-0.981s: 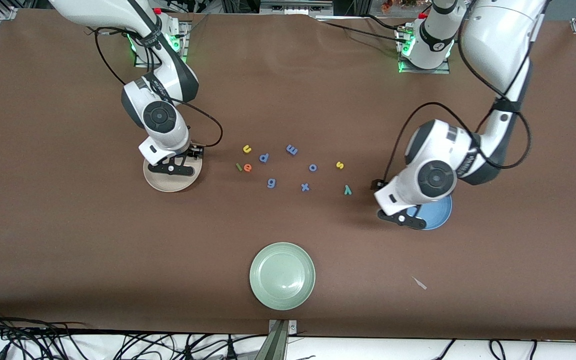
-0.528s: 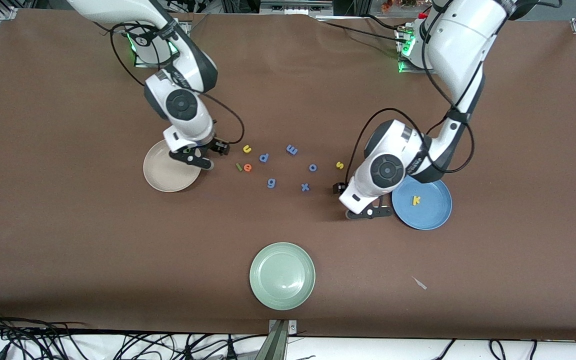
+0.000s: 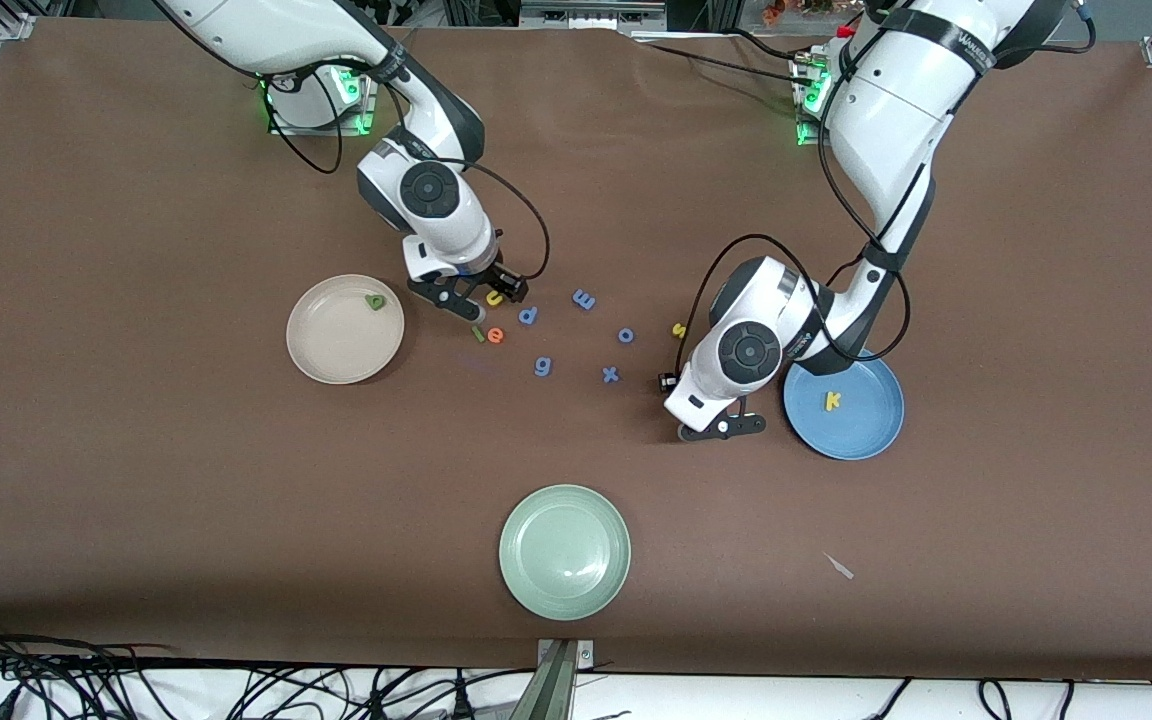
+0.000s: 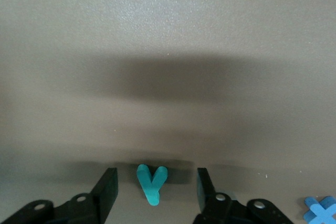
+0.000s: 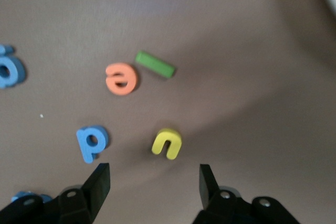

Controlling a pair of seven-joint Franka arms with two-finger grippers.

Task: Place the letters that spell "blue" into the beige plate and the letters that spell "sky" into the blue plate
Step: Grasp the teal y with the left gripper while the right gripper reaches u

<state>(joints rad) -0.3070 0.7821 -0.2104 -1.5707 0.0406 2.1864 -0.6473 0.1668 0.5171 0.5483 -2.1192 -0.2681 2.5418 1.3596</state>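
Foam letters, small and matte, lie scattered on the brown desk (image 3: 136, 480) between two round shallow plates. The dark green b (image 3: 375, 301) rests in the beige plate (image 3: 321, 355), near the rim that faces the loose letters. The yellow k (image 3: 833, 401) lies flat in the blue plate (image 3: 871, 430). On the desk, the yellow u (image 5: 167, 142), the orange e (image 5: 122, 78) and the light green l bar (image 5: 155, 64) sit close together but apart, the u farthest from the front camera. The yellow s (image 3: 679, 329) lies toward the left arm's end of the table, close beside that arm. The teal y (image 4: 151, 183) lies flat on the desk between the left tool's fingers, apart from both. All-blue letters, among them a p (image 5: 92, 141) and an x (image 4: 321, 209), lie between the two groups. A pale green plate (image 3: 564, 550), glossy, stands nearest the front camera. The left tool (image 4: 155, 187) points straight down over the y, beside the blue plate, its fingers spread and clamping nothing. The right tool (image 5: 154, 182) hangs over the desk just beside the u, fingers spread wide and empty, its arm bent at the elbow.
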